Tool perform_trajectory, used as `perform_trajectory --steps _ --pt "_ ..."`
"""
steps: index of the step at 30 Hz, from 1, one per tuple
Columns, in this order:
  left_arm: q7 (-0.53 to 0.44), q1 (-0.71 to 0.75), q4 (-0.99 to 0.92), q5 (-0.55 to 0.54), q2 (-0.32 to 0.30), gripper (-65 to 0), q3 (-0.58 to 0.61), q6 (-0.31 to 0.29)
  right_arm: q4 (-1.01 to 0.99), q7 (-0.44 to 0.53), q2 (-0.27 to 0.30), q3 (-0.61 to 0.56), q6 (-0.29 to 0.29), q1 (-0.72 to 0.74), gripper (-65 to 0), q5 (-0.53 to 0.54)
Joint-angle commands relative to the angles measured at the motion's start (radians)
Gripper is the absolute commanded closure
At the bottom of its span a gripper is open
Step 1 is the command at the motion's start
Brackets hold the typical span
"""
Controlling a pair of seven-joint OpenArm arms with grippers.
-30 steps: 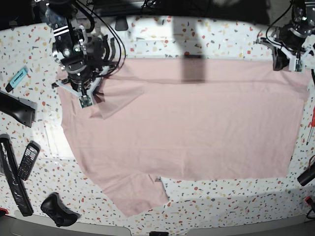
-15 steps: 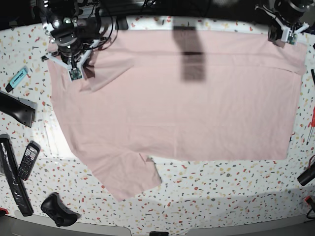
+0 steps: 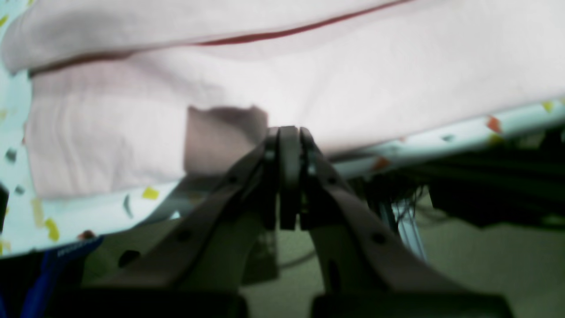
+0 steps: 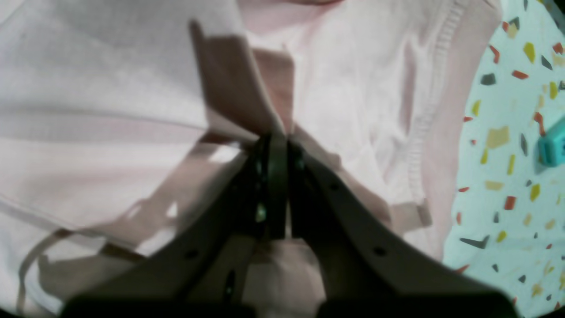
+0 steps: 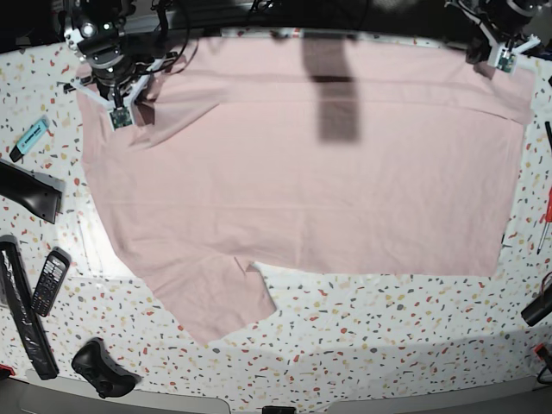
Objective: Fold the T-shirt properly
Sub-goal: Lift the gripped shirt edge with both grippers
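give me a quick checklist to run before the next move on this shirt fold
1. Right gripper jaws shut on the T-shirt: ok, fabric is pinched at the tips in the right wrist view.
2. Left gripper jaws shut on the shirt edge: ok, closed against the hem in the left wrist view.
3. Shirt spread flat between the two arms: no, the far side is folded over in a long band in the base view.
4. Near sleeve laid flat: ok.
5. Remote and blue marker off the fabric: ok, both lie apart from it.
6. Printed side facing down: cannot tell, no lettering shows.
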Motion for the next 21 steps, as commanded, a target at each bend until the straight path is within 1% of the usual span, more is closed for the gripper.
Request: perform_trajectory --steps 1,7,9,12,14,16,18,21 --pt "-0.017 0.01 0.038 0.0 -0.024 0.0 -0.008 0.006 0.009 -0.003 0.011 0.009 -0.011 0.011 0.0 -0.018" --pt "-0.017 -0.004 0.152 0.007 -0.1 0.0 -0.01 0.009 0.009 -0.016 0.011 0.009 -0.011 0.103 0.0 -0.018" --pt "-0.016 -0.026 0.172 0.007 -0.119 -0.3 -0.021 0.01 0.009 -0.035 0.012 0.009 -0.011 0.138 0.0 -0.018" --pt "0.011 -0.082 0.175 0.006 -0.122 -9.1 -0.049 0.01 0.009 -0.079 0.011 0.009 -0.011 0.187 0.0 -0.018" --pt "0.04 -0.13 0.171 0.006 -0.122 -13.6 -0.058 0.01 0.009 -0.087 0.011 0.009 -0.01 0.219 -8.5 -0.018" --pt "0.052 -0.182 0.163 0.002 -0.122 -16.8 -0.059 0.01 0.009 -0.086 0.011 0.009 -0.01 0.251 -14.6 -0.018" --pt "0.053 -0.243 0.142 -0.033 -0.122 -17.3 -0.059 0.01 0.008 -0.085 0.011 0.008 -0.01 0.288 -17.0 -0.017" --pt "0.055 -0.357 0.061 -0.12 -0.122 -17.3 -0.059 0.009 0.007 -0.076 0.011 0.008 -0.009 0.352 -17.1 -0.007"
